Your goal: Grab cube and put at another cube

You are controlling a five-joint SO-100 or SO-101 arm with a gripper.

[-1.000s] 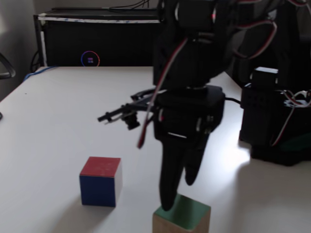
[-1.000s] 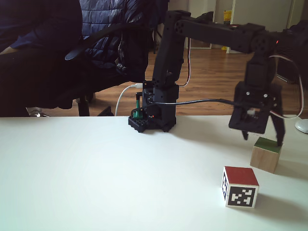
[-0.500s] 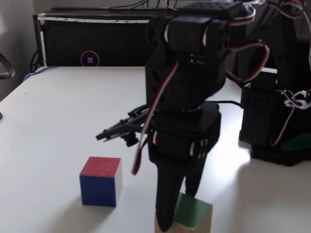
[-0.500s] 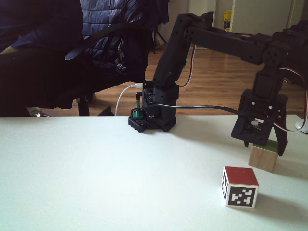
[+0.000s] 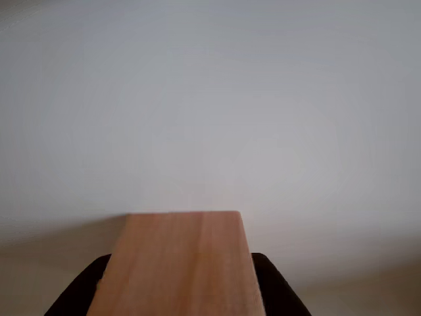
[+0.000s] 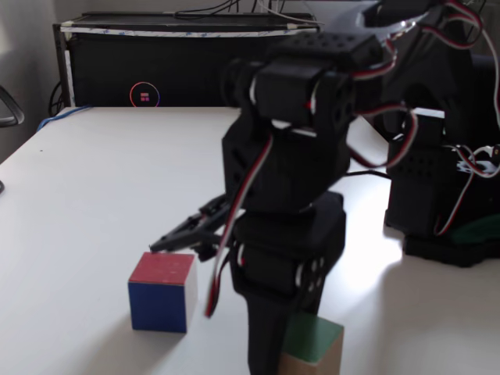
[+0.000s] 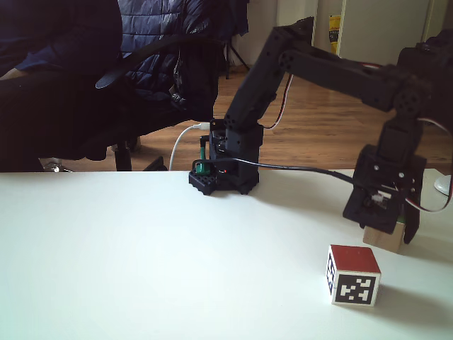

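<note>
1. Two cubes on the white table (image 7: 127,255), well apart from the arm's base (image 7: 223,166): the green-topped wooden cube (image 6: 312,348) and the red-topped cube with the black-and-white marker (image 7: 352,275). In one fixed view they sit near each other, not touching; the wooden one is farther back.
2. Gripper (image 7: 386,230) is down over the wooden cube, fingers straddling it. In the other view a plain wood-grain face (image 5: 181,263) fills the space between two dark finger tips low in the frame.
3. Jaws look set around the cube, but whether they press on it yet or stand a little off, I cannot tell; no clear contact line shows.
4. Wooden cube rests on the table in both fixed views, not lifted.
5. Judgement: approach and descent look done; the grasp is at or just short of closing. Left to do: clamp, lift, carry across to the marker cube, and set down at it.
6. Marker cube untouched, marker face toward one fixed camera, blue side (image 6: 156,306) toward the other.
</note>
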